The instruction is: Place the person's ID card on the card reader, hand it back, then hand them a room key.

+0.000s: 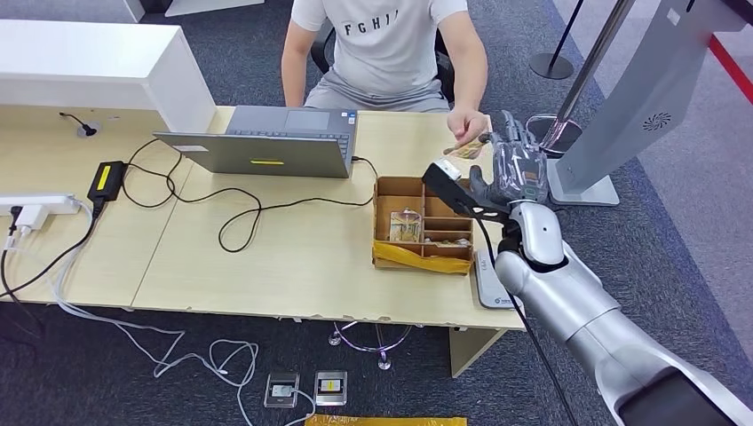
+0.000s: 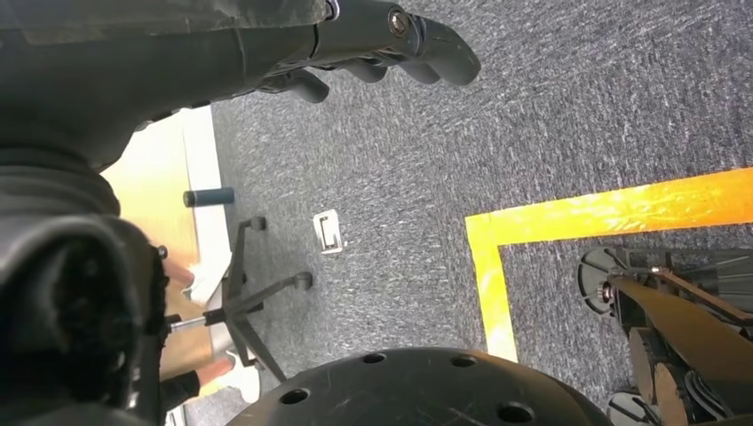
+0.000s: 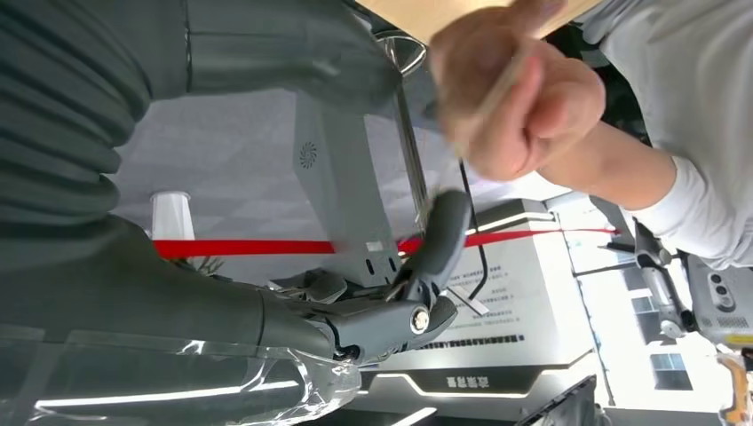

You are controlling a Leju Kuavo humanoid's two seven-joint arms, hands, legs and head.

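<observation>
At the right of the frame in the head view, the right hand (image 1: 518, 169) is raised over the worktop (image 1: 293, 257) edge, fingers spread, grasping nothing, just beside the person's hand (image 1: 468, 131), which pinches a thin card (image 1: 464, 149). This looks like a handover step; which one I cannot tell. The left hand (image 2: 373, 44) hangs slack, fingers open and extended.

Person's hand (image 3: 519, 98) and card (image 3: 484, 102), blurred.

The tabletop (image 1: 266, 257) is pale wood, the laptop (image 1: 266, 142) grey with a yellow sticker. A brown cardboard box (image 1: 424, 224) carries yellow tape; the blurred card (image 3: 484, 98) looks tan. The carpet (image 2: 568, 115) is speckled dark grey with an orange-yellow stripe.
</observation>
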